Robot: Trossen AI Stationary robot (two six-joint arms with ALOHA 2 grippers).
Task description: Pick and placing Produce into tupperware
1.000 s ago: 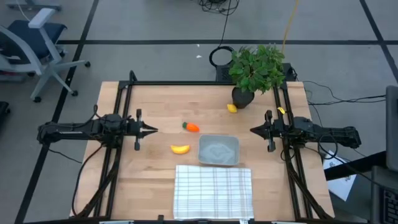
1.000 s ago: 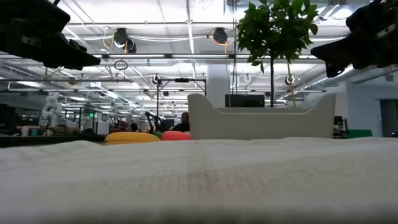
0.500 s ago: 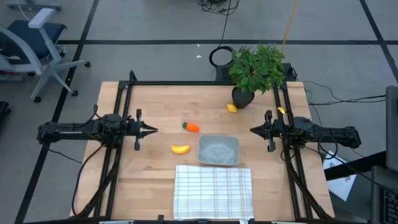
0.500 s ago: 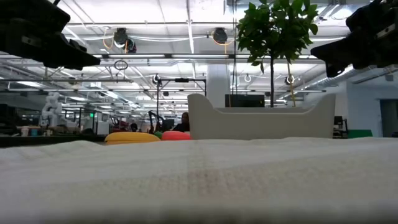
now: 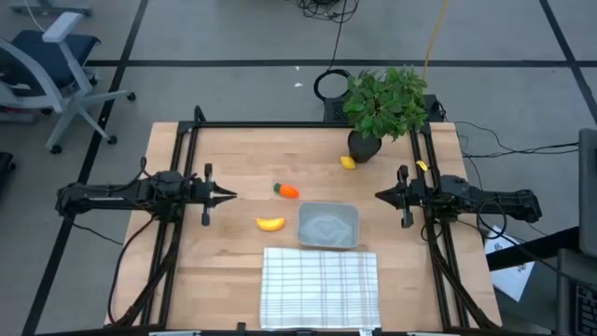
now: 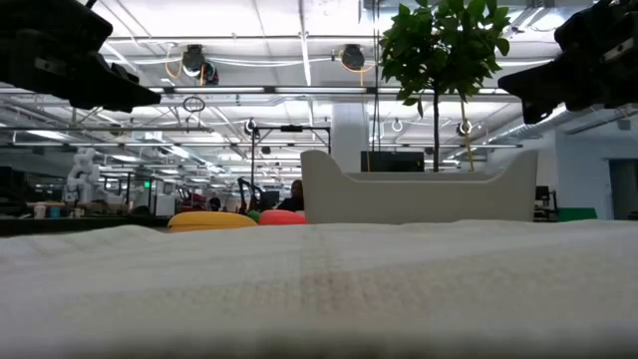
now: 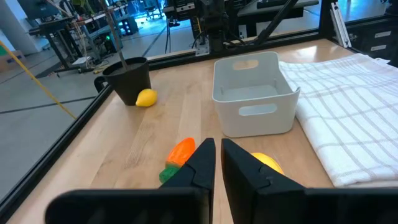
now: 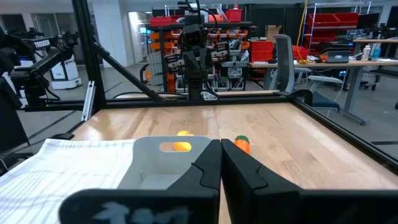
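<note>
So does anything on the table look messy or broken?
Nothing stands out. The carrot, banana and lemon lie separately on the wood, all outside the empty tupperware, which sits upright. The checked cloth lies flat. The left gripper and right gripper wait at the sides.

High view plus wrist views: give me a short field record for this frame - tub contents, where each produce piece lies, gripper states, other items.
tupperware: empty, on the wooden table, beside the far edge of the white checked cloth
carrot: on the table, left of and beyond the tub
banana: on the table, just left of the tub
lemon: beside the potted plant pot
left gripper: shut, empty, at the table's left side
right gripper: shut, empty, at the table's right side
task progress: nothing placed yet
</note>
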